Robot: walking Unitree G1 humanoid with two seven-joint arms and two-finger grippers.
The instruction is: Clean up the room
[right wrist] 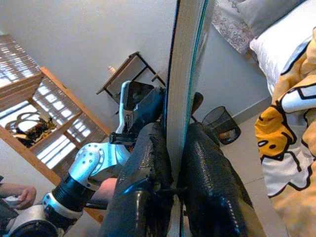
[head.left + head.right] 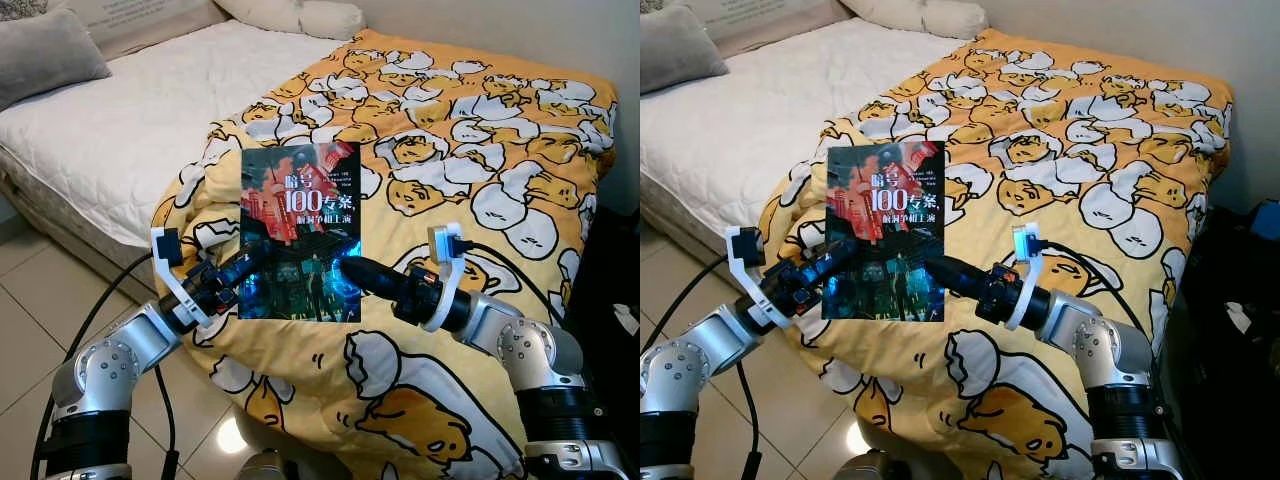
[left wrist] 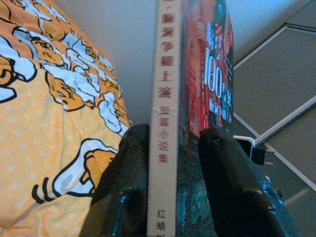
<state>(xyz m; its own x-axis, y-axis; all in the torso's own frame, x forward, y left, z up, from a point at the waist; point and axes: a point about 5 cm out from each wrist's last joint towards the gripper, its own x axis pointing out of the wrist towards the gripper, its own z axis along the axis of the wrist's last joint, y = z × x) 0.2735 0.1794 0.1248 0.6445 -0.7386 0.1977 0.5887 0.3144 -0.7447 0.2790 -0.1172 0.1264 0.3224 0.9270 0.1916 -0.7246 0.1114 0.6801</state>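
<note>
Right now the book (image 2: pixel 299 230) stands upright above the duvet (image 2: pixel 470 170), at the bed's (image 2: pixel 110 140) foot end, pinched at one lower edge — left gripper (image 2: pixel 243 268) is open around the spine side, right gripper (image 2: pixel 352 270) clamps the page side. Prob. a light, stiff paperback w/ glossy cover — could slip. Best held low across the thickness, as here.

Head cameras looking down over my two arms at the bed (image 2: pixel 120 140), both eyes sharing the upright book (image 2: pixel 300 230), my left wrist camera tight on its spine (image 3: pixel 165 118), my right wrist camera close on its page edge (image 1: pixel 185 84), facing back toward my left arm (image 1: pixel 94 163)
</note>
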